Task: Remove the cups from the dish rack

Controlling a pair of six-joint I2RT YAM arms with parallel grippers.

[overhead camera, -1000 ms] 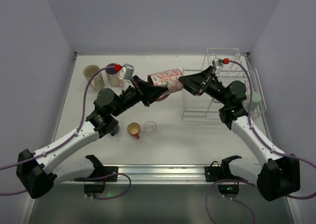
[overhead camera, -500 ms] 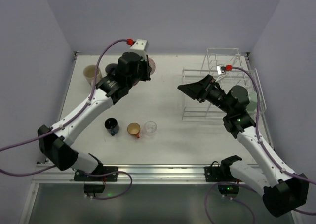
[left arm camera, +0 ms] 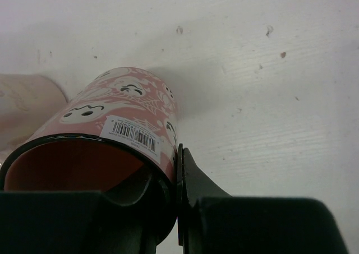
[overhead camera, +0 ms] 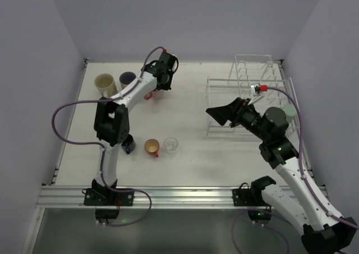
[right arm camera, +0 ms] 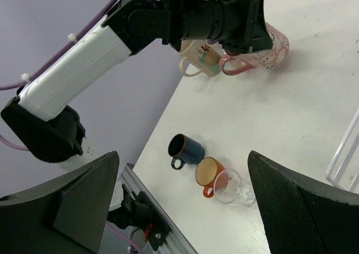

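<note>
Pink, ghost-printed cup [left arm camera: 120, 105] is pinched at the rim by my left gripper [left arm camera: 176, 172]. One finger is inside its orange-red hollow and the other outside, the jaws nearly together. The cup is out of the rack [overhead camera: 247, 97] and well to its left. It tilts with its mouth toward the wrist and its base low over the table [overhead camera: 190, 164]; I cannot tell whether it touches.

Just past it, farther from the rack, stands a beige mug [overhead camera: 128, 78], then a second beige mug [overhead camera: 104, 84].

Off the rack's near-left corner, a glass [overhead camera: 171, 144], an orange cup [overhead camera: 151, 147] and a blue mug [overhead camera: 128, 143] sit upright in a row, the glass nearest the rack.

The rack holds a green tumbler [overhead camera: 289, 112] on its right side, partly behind my right arm.

My right gripper [overhead camera: 216, 115] hangs over the rack's left edge, fingers spread wide.
</note>
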